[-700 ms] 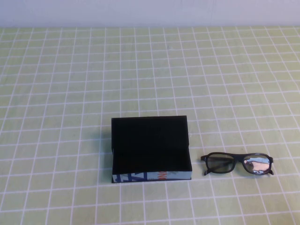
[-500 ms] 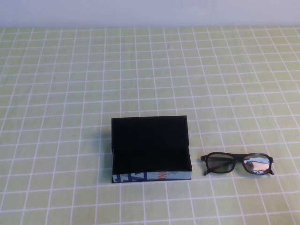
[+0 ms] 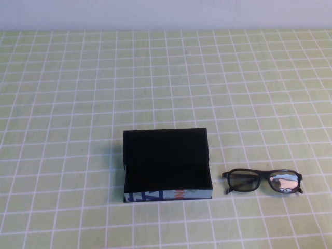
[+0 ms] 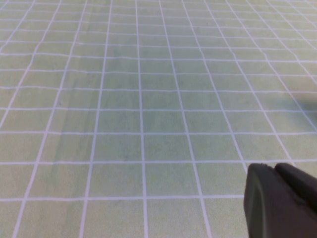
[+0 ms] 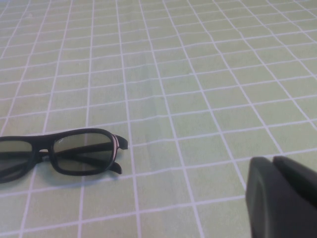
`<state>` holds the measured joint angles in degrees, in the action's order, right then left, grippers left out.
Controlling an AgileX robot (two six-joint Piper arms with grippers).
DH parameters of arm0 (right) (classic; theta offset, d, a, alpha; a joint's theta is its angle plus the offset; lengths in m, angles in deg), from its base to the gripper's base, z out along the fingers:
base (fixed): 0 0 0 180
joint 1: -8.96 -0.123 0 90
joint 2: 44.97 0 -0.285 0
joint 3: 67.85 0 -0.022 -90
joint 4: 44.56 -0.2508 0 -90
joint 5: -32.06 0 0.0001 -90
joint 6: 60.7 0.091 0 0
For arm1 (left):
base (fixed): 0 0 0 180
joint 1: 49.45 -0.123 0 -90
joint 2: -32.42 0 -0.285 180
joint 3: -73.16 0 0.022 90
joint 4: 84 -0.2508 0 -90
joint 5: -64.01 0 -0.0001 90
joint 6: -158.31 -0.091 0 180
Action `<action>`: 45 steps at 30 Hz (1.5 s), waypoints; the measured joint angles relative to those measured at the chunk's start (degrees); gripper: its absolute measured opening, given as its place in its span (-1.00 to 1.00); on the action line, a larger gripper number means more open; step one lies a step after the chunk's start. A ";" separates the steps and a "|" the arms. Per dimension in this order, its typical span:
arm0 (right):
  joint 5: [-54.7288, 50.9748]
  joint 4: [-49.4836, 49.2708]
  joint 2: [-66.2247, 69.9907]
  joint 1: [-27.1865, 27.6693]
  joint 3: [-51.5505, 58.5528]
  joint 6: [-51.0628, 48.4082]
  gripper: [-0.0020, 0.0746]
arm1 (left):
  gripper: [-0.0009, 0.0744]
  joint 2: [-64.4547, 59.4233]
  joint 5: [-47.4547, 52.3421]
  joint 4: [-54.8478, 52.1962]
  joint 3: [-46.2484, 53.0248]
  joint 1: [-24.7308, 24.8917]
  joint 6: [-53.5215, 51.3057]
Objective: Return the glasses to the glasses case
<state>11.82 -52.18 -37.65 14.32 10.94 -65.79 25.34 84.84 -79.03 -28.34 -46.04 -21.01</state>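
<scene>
The black glasses [image 3: 262,181] lie upright on the green checked cloth, just right of the glasses case, apart from it. The glasses case [image 3: 168,195] is an open black box with black lining and a white, blue and orange printed front side, and it holds nothing. Neither arm shows in the high view. My right gripper [image 5: 272,161] is shut and empty, low over the cloth, with the glasses [image 5: 64,151] a short way off ahead of it. My left gripper [image 4: 275,168] is shut and empty over bare cloth; the case's dark edge shows at the right edge of its view, the glasses do not.
The green cloth with a white grid [image 3: 166,78] covers the whole table. A pale wall [image 3: 166,13] runs along the far edge. Nothing else stands on the cloth.
</scene>
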 joint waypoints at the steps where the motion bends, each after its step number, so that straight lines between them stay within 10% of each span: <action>1: 0.00 0.00 0.00 0.00 0.00 0.00 -0.99 | -0.99 0.00 0.00 0.00 0.00 0.00 0.00; 33: 19.61 -1.50 0.00 0.00 0.08 0.00 -0.99 | -0.99 0.00 0.00 0.00 0.00 0.00 0.00; 45: 47.36 -4.72 0.00 0.00 -0.21 1.42 -0.99 | -0.99 0.00 0.00 0.00 0.00 0.00 0.00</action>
<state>59.19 -56.90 -37.65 14.32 10.73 -64.37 25.34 84.84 -79.03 -28.34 -46.04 -21.01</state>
